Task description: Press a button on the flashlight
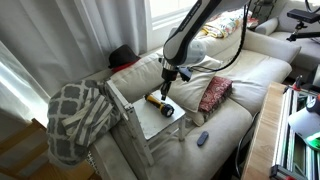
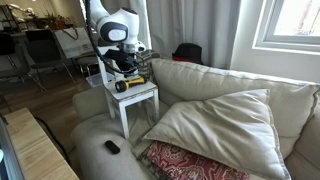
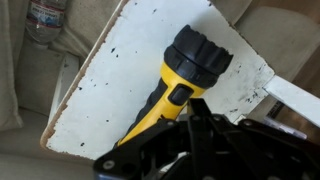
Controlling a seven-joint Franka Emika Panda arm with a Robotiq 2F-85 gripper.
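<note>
The flashlight (image 3: 188, 62) has a yellow body and a wider black head. It lies flat on the seat of a small white chair (image 3: 105, 95) that stands on the couch. A black button (image 3: 180, 93) sits on its yellow body. My gripper (image 3: 186, 118) is just above the body, its fingertips together right beside the button; I cannot tell if they touch it. The fingers look shut and hold nothing. In both exterior views the flashlight (image 1: 158, 101) (image 2: 127, 86) lies on the white chair (image 1: 150, 122) (image 2: 143, 96) with the gripper (image 1: 167, 88) (image 2: 127, 73) directly over it.
A small dark remote-like object (image 1: 202, 138) (image 2: 112, 147) lies on the couch seat. A red patterned cushion (image 1: 214, 93) (image 2: 190, 162) and a large beige cushion (image 2: 220, 125) lie beside the chair. A grey-and-white patterned blanket (image 1: 78, 115) hangs close by. A plastic bottle (image 3: 45, 20) lies beyond the chair seat's edge.
</note>
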